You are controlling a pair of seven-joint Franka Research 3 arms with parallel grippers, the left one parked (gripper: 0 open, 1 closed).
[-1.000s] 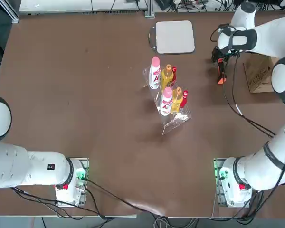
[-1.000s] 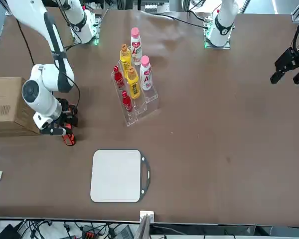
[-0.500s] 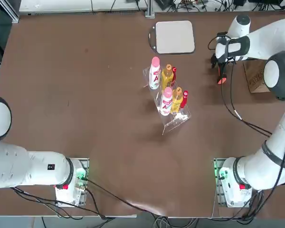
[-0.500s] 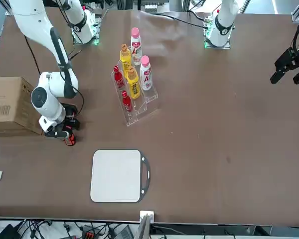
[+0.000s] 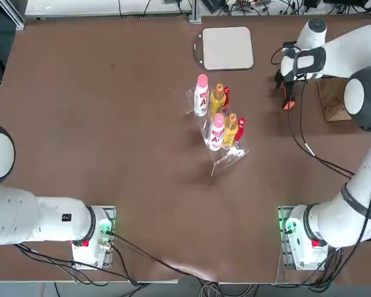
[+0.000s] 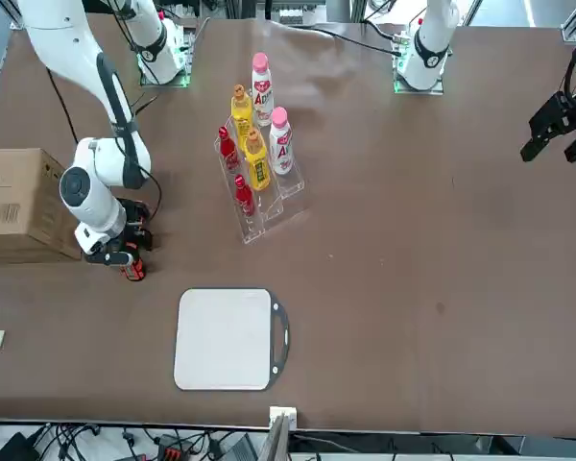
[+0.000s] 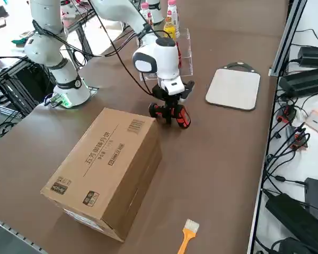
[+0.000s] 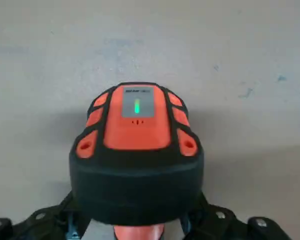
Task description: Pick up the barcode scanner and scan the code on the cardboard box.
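Observation:
The barcode scanner (image 8: 137,150), black with an orange top and a lit green light, fills the right wrist view. It sits low at the table near the far right side (image 5: 289,99), its orange end toward the grey pad (image 7: 181,119). My right gripper (image 7: 169,101) comes down on it from above and is starting to close on it; the scanner hides the fingers in the wrist view. The cardboard box (image 7: 106,164) lies close beside the scanner, toward the table's right edge (image 5: 335,99), with a printed code on its top face (image 6: 10,213).
A clear tiered rack of bottles (image 5: 219,120) stands mid-table. A flat grey pad (image 5: 227,47) lies at the far edge. A small orange-handled brush (image 7: 186,235) lies beyond the box near the table corner. The right arm's cable (image 5: 303,139) trails across the table.
Over the first half second the right arm's wrist and forearm swung round above the scanner, which shifted only slightly. Since then only the right gripper has moved, starting to close.

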